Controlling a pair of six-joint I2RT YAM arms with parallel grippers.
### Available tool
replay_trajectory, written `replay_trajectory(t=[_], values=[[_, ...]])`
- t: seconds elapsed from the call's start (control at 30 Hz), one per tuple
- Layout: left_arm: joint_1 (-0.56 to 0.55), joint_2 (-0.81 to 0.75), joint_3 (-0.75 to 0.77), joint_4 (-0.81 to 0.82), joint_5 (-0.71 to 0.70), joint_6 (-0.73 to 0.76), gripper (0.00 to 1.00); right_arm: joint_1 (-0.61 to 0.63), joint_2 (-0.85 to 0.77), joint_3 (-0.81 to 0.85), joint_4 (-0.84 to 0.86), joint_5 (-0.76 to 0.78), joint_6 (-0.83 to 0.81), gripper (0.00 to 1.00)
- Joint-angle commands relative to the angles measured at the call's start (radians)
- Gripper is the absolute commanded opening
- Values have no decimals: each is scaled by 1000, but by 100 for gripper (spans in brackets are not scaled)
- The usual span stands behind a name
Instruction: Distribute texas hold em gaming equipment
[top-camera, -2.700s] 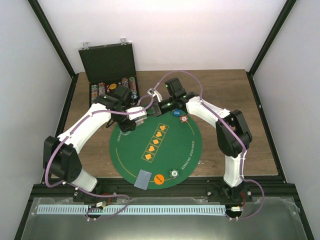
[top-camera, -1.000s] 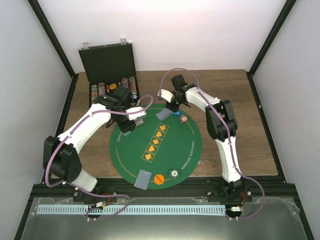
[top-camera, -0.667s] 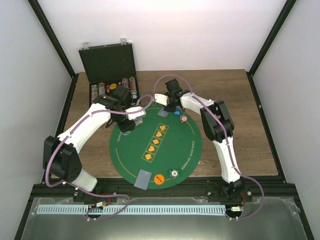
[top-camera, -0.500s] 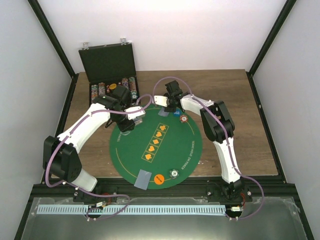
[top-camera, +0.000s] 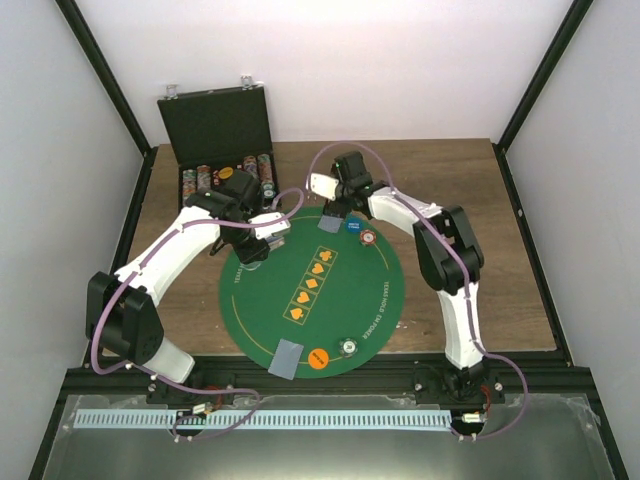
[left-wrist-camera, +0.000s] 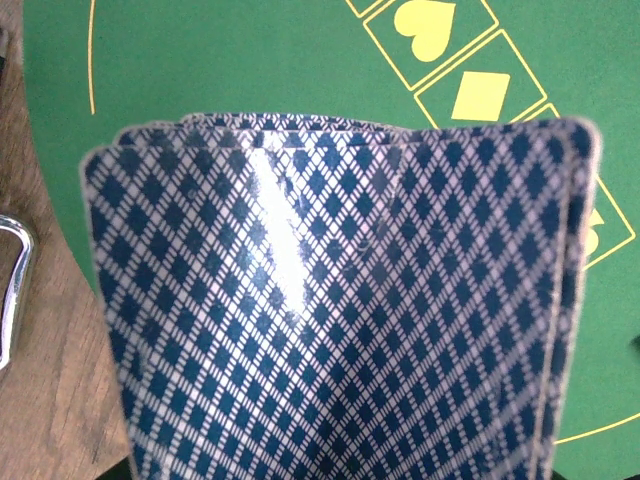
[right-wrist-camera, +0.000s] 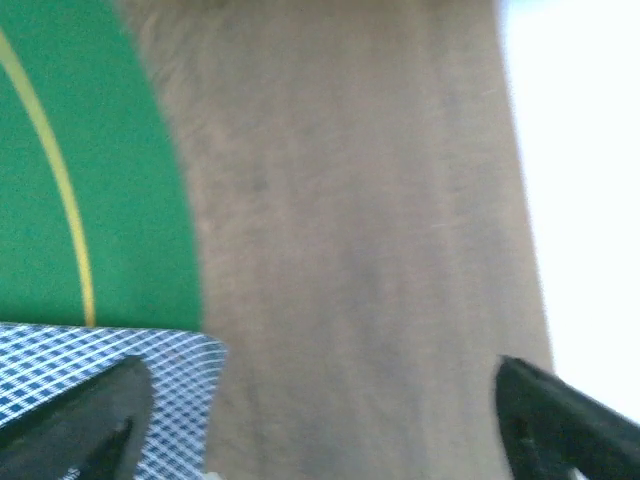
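From where I stand, the likeliest slip is at the far rim of the green felt mat (top-camera: 385, 300). There the right claw (top-camera: 335, 206) hangs with its jaws spread wide and nothing between them, right above a face-down card (right-wrist-camera: 100, 365). One corner of that card pokes past the mat's edge onto the bare desk (right-wrist-camera: 350, 250). In the wrist view one dark finger (right-wrist-camera: 85, 425) sits over it, though I cannot tell whether it touches. If it does, a sideways pull as the arm leaves could drag the card off the felt. The other worry is the left claw (top-camera: 262, 230), over the mat's far-left rim and clamped on the deck of cards (left-wrist-camera: 340, 300). The deck is splayed and bowed, so a loose top card could slide out on a quick swing and land anywhere on the mat. The only container is the black case (top-camera: 215, 125), on the desk beyond the mat's far-left side. Its lid is propped up, showing dark lining, and its tray holds rows of stacked chips (top-camera: 225, 180). Just inside the far rim, beside the card, lie a blue chip (top-camera: 352, 226) and a red-and-white chip (top-camera: 368, 238). At the near rim sit a second card (top-camera: 288, 357), an orange chip (top-camera: 318, 359) and a silvery chip (top-camera: 348, 346).
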Motion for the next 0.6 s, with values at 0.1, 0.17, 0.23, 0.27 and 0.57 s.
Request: replay_trajectory(t=[0.1,0.17,0.23,0.27,0.57], values=[[4,-19,5,2,1,1,40,-16,-258,45,37,-67,578,100],[5,-19,9,1,3,1,40,-44,-300,40,-10,-243,780,100],[4,-16,16,-1,7,2,40,-73,-323,8,-13,-508,950,100],[3,-15,20,-3,10,1,40,-80,-323,-11,1,-647,1043,100],[0,-14,31,-9,18,4,40,-57,-185,-89,151,-1186,1400,99]])
